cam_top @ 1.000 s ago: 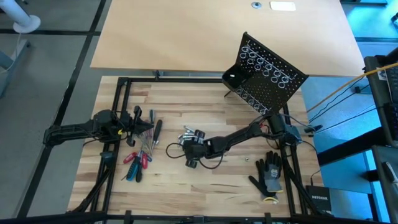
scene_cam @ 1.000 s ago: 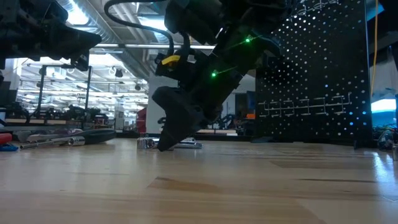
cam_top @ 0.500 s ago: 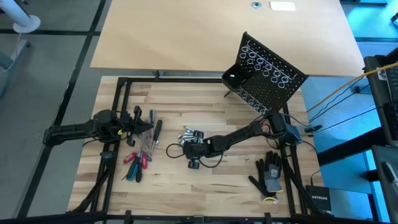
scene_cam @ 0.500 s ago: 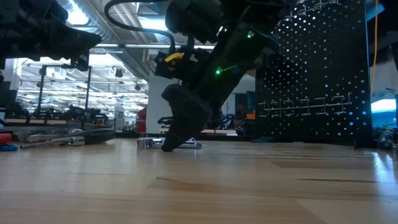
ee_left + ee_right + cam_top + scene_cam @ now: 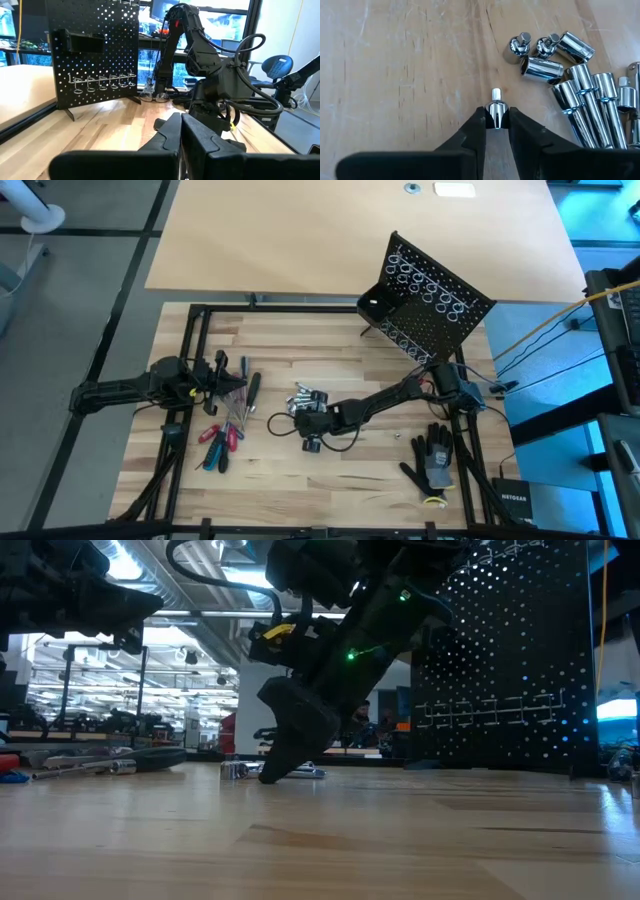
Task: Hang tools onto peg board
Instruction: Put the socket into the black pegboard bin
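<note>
My right gripper (image 5: pixel 496 120) reaches down to the middle of the wooden table (image 5: pixel 380 470) and is shut on one small silver bit (image 5: pixel 495 106). A cluster of other silver bits (image 5: pixel 580 85) lies just beyond it, also seen in the high view as the silver bits (image 5: pixel 308 397). Screwdrivers with red, blue and black handles (image 5: pixel 225 430) lie at the left. My left gripper (image 5: pixel 180 131) hovers shut beside them, its fingers level. The black peg board (image 5: pixel 430 305) stands on its legs at the table's far right. My right gripper pinches the small silver bit by its round sides (image 5: pixel 495 112) between its two fingertips. The fingers slant down from the table's right side and lie along the bit. The bit's square end (image 5: pixel 496 93) points away from the gripper. In the low view the fingertips (image 5: pixel 270 776) are at table level.
A black-and-grey glove (image 5: pixel 432 460) lies at the near right. A black frame (image 5: pixel 195 330) edges the table. A pale tabletop (image 5: pixel 300 230) lies beyond the far edge. Bare wood shows along the near edge.
My right gripper has shut on the small silver bit while staying in place at the table's middle, and its wrist has rolled a little. The bit has not left table level.
</note>
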Available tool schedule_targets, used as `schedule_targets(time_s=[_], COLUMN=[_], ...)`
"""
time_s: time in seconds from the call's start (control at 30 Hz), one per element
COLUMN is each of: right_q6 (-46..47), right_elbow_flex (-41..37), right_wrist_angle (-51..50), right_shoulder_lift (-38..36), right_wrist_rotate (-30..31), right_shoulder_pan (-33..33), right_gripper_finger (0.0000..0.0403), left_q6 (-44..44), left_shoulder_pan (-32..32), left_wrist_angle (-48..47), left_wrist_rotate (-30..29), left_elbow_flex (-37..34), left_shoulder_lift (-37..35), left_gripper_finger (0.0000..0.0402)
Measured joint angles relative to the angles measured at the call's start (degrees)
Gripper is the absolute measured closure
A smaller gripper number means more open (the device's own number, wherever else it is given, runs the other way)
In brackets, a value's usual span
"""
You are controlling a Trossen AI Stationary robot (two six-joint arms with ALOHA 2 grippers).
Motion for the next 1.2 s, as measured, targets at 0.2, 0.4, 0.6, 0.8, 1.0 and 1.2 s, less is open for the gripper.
schedule_targets(time_s=[0.2, 0.4, 0.6, 0.8, 1.0, 1.2], right_q6=[0.0, 0.0, 0.2, 1.5, 1.7, 1.6], right_elbow_flex=[-0.3, -0.2, -0.1, -0.1, -0.1, 0.0], right_wrist_angle=[-1.3, -2.9, -8.0, -13.0, -19.0, -23.7], right_shoulder_lift=[-2.8, -8.6, -16.4, -24.9, -32.2, -37.2], right_wrist_rotate=[0.3, 5.6, 15.6, 28.5, 44.2, 49.6], right_shoulder_pan=[0.2, 2.5, 5.2, 6.0, 4.8, -0.4], right_gripper_finger=[0.0342, 0.034, 0.0339, 0.0339, 0.0339, 0.0339], left_q6=[0.2, 0.0, 0.0, 0.2, 0.2, 0.2], left_shoulder_pan=[0.0, 0.0, 0.0, 0.0, 0.0, 0.0], left_wrist_angle=[0.0, 0.0, 0.0, 0.0, 0.0, 0.0], left_wrist_rotate=[0.0, 0.0, 0.0, 0.0, 0.0, 0.0], left_elbow_flex=[0.0, 0.0, 0.0, 0.0, 0.0, 0.0], left_shoulder_lift=[0.0, 0.0, 0.0, 0.0, 0.0, 0.0], left_gripper_finger=[0.04, 0.04, 0.04, 0.04, 0.04, 0.04])
